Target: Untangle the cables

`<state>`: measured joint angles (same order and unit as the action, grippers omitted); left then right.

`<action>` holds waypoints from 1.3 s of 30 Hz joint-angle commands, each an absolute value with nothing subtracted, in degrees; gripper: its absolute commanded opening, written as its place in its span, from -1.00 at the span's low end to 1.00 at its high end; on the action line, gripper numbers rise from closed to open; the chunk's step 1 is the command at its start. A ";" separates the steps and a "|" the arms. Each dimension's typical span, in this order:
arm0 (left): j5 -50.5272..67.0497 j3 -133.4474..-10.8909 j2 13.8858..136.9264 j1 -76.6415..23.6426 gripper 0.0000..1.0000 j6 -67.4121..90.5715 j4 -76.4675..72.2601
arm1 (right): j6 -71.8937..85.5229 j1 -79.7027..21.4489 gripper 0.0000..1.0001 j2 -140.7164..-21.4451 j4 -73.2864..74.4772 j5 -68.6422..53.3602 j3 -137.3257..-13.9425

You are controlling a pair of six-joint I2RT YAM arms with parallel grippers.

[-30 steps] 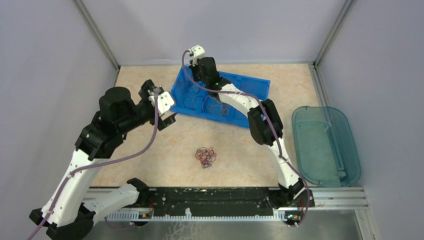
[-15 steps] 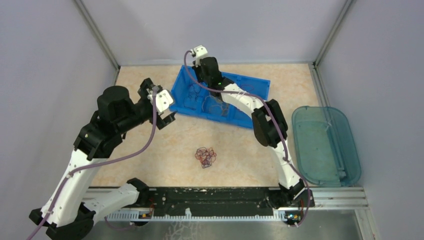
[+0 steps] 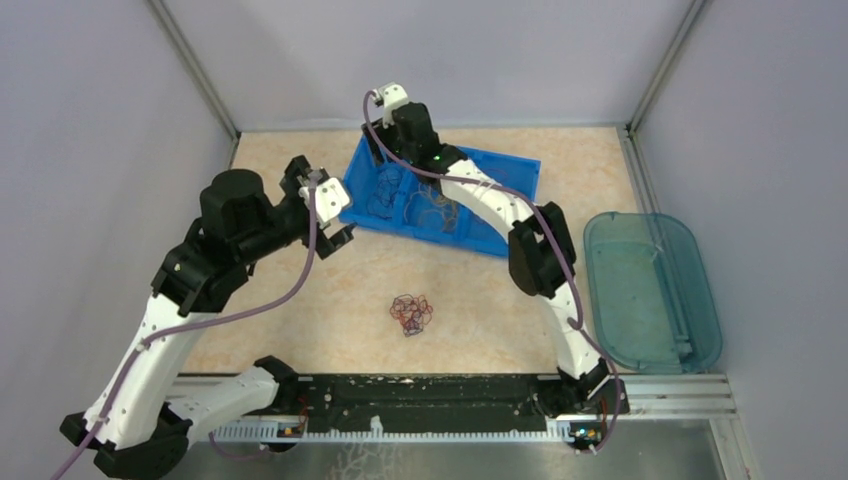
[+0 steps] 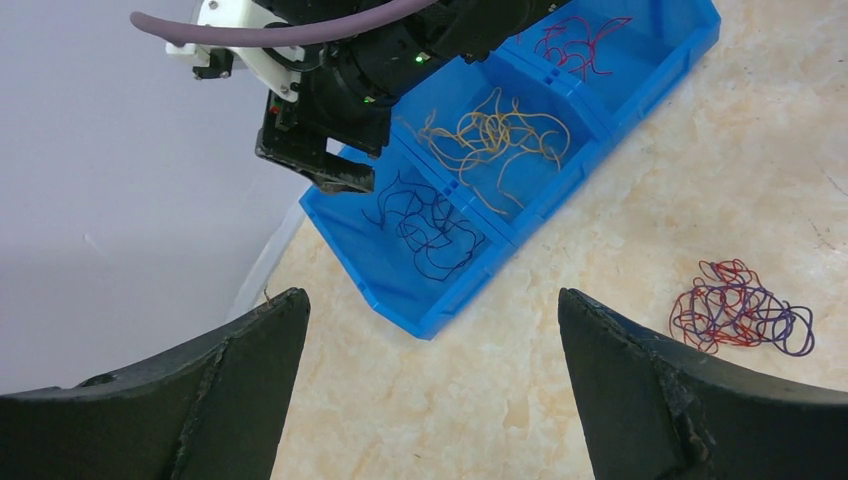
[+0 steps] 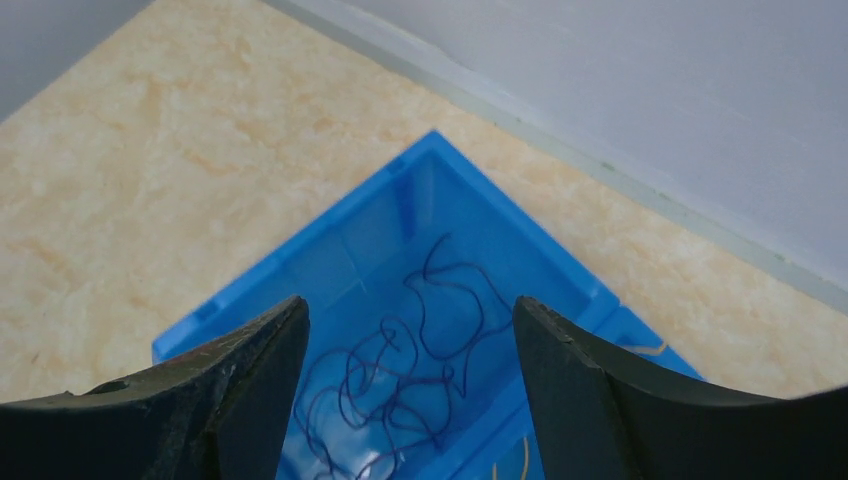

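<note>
A small tangle of red and purple cables lies on the table, and it also shows at the right of the left wrist view. The blue bin holds sorted strands: dark purple, orange-yellow and red. My right gripper hangs open above the bin's left end compartment, with loose purple strands below it and nothing between the fingers. My left gripper stands wide open and empty over bare table, just left of the bin's corner.
A translucent teal tub sits at the table's right edge. Grey walls close in the left, back and right sides. A black rail with the arm bases runs along the near edge.
The right gripper has opened and its wrist has shifted slightly left over the bin's end compartment. The left arm has hardly moved, and the tangle lies where it was.
</note>
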<state>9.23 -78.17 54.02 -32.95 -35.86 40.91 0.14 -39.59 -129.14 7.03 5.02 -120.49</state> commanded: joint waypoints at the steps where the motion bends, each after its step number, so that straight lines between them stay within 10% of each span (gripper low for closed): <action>1: 11.77 -77.03 53.84 -32.54 0.99 -33.78 40.52 | 2.95 -39.90 0.57 -117.34 4.86 4.68 -113.53; 18: 29.95 -53.00 51.44 -32.48 0.99 -43.08 38.02 | 15.95 -40.45 0.39 -68.31 -5.75 -12.70 -45.29; 26: 38.50 -49.59 66.00 -32.52 0.64 -37.50 35.22 | 18.45 -40.51 0.35 -55.63 -4.64 -1.21 -39.18; 39: 39.90 -49.60 80.43 -32.70 0.78 -44.48 34.40 | 17.70 -40.43 0.29 -54.12 -5.17 2.25 -36.87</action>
